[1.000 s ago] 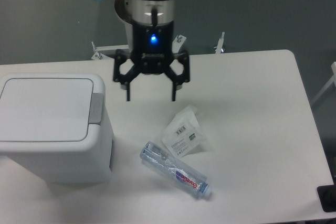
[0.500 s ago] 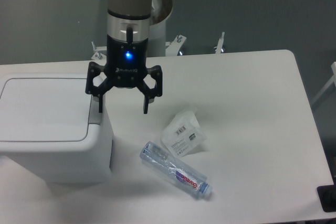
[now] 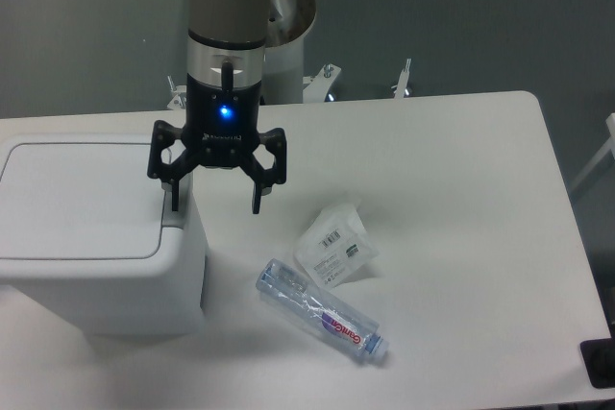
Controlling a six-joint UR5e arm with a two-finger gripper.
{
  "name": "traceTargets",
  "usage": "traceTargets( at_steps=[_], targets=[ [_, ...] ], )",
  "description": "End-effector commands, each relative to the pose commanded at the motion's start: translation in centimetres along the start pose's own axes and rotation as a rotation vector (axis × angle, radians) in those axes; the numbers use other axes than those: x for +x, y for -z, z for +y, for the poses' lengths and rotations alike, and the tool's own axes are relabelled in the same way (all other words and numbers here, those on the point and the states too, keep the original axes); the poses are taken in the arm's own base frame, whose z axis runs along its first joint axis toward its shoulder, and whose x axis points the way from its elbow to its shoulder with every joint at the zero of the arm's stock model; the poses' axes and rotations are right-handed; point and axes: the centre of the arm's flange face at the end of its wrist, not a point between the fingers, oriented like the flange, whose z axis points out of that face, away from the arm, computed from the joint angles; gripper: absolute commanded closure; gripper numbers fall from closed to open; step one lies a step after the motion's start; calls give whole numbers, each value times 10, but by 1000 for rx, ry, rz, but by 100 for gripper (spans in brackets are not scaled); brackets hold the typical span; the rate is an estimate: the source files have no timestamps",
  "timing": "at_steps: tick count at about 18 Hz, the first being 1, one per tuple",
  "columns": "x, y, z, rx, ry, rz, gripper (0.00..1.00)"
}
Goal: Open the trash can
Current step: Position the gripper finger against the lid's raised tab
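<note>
Tool [image 3: 215, 207] hangs fingers-down off the UR5e arm [image 3: 227, 7], its 2 fingers spread wide, nothing between them. Trash can [image 3: 96, 237] sits on the tabletop [image 3: 461, 189] at the left edge of view, lid [image 3: 82, 199] flat and shut. Key relation: the bin lies to the image-left of the tool, and the tool straddles the bin's right edge. The image-left finger [image 3: 174, 191] overlaps the strip where the grey push tab would sit; the other finger [image 3: 256, 194] is out past the bin wall, over bare tabletop. Tab is mostly hidden behind that finger, and height above it is hard to read from this angle, so contact cannot be confirmed. Judgement: the next move likely wants only a downward press on the tab. A clear bottle [image 3: 322, 312] and a crumpled plastic pouch [image 3: 333, 246] lie close together to the image-right, out of the way.
</note>
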Motion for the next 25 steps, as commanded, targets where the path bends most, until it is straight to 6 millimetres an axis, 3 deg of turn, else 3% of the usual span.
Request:
traceTargets(
  at_steps=[25],
  targets=[
    [-3,-10,0,-14,6,5,0]
  ],
)
